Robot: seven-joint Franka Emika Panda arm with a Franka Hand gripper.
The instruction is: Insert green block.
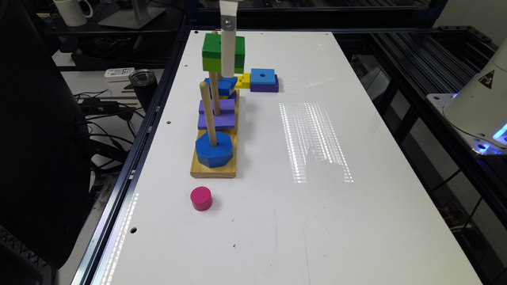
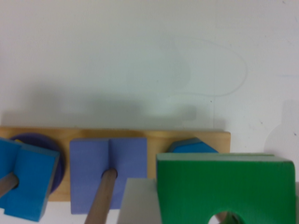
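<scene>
The green block (image 1: 214,53) is held aloft over the near end of the wooden peg base (image 1: 214,168), its centre hole near the near peg's tip, presumably for threading. The jaws grip the green block; the gripper (image 1: 229,59) stands vertical.

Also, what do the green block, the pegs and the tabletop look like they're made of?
The green block looks like painted wood: opaque matte colour, dark green over lime, with crisp square edges. The pegs are bare, light wooden dowels, unpainted like the base board. The tabletop seems a smooth glossy white panel, laminate or plastic, since it mirrors overhead lights; which one is unclear.
</scene>
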